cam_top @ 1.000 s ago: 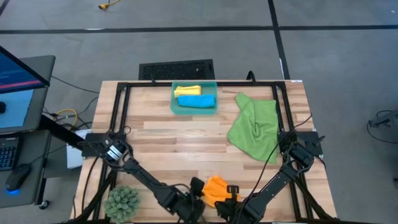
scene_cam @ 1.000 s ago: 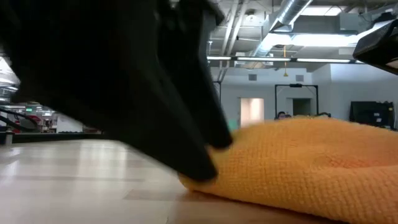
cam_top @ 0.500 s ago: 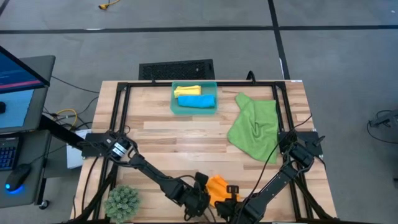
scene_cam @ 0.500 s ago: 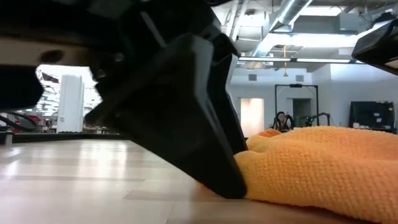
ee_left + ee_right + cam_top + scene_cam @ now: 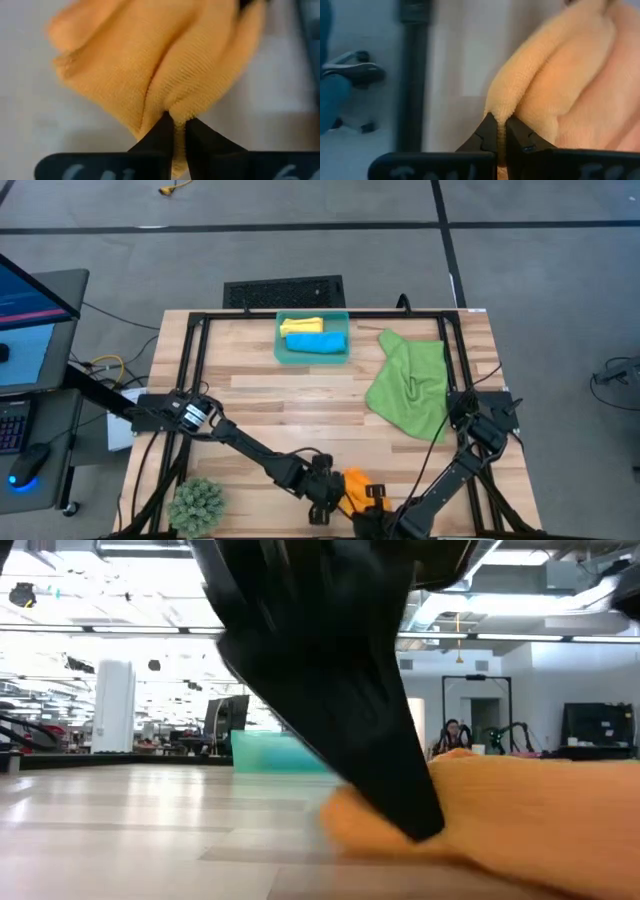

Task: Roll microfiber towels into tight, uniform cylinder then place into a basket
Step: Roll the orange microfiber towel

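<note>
left gripper (image 5: 338, 498): mine, low at the table's near edge; fingers pressed together, pinching a fold of the orange towel (image 5: 358, 488) at its left side
left fingertips (image 5: 162, 127): nearly touching each other, cloth ridge caught between them in the left wrist view
right gripper (image 5: 372, 502): mine, also at the near edge, just right of the left one; fingers closed, nipping the orange towel's other side
right fingertips (image 5: 490, 129): thin gap only, towel fold squeezed in it
orange towel, place: bunched on the wood between my two grippers, close to the near table edge; in the low view it rests on the table (image 5: 120, 830)
green towel (image 5: 410, 385): spread loose and crumpled on the right half, its right side reaching the black frame rail, near the right arm's base
basket (image 5: 312, 356): far centre of the table, just inside the far rail
yellow towel (image 5: 301, 326): rolled, in the basket, far side
blue towel (image 5: 317, 343): rolled, in the basket, near side, touching the yellow one
open room: bare wood across the middle, between basket and my grippers; left half also bare
near left corner: green spiky plant (image 5: 195, 504), beside the left arm
edges: black frame rails run along all table sides
off table: dark floor grate (image 5: 284, 292) behind the far edge; monitor (image 5: 28, 288) at left
writing: pale marks on my wrist housings, too blurred to read
</note>
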Controlling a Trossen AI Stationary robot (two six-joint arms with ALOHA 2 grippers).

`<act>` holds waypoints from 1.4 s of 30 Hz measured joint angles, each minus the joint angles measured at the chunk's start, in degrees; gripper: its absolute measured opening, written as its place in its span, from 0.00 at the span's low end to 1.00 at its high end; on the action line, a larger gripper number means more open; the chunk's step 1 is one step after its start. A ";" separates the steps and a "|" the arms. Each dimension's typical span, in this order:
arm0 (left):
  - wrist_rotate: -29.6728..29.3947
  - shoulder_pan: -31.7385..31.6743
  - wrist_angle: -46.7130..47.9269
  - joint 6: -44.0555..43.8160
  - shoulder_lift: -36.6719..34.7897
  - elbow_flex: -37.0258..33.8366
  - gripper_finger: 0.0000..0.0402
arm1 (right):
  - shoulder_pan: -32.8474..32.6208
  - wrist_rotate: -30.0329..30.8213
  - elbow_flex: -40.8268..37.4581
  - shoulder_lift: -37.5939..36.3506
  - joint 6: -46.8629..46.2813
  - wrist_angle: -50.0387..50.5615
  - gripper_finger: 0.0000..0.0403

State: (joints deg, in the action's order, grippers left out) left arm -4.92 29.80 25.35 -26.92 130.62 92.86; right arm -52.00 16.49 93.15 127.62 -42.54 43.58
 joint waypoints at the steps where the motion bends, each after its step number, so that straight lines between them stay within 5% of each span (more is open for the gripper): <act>1: 4.10 -0.02 -0.64 -2.35 -0.03 0.00 0.04 | -0.36 -0.16 0.26 0.06 0.04 -0.41 0.05; 9: 34.06 -1.46 -9.03 -28.02 0.91 -0.44 0.04 | -1.85 -3.79 0.56 0.23 -3.94 -12.13 0.08; 15: 42.18 -4.01 -9.70 -38.91 0.97 -0.52 0.05 | -2.13 -4.43 0.63 0.26 -5.20 -16.35 0.05; 26: 48.45 -10.77 -6.92 -56.03 0.97 -0.44 0.04 | -1.68 -3.95 0.67 0.14 -6.56 -13.95 0.06; 42: 44.26 -13.56 -2.82 -68.11 0.73 -0.31 0.04 | -0.26 -3.60 0.76 -0.01 -6.55 -10.01 0.10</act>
State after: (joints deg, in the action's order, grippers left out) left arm 39.34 16.24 22.53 -95.02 131.35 92.55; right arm -52.25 12.89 93.91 127.61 -49.09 33.57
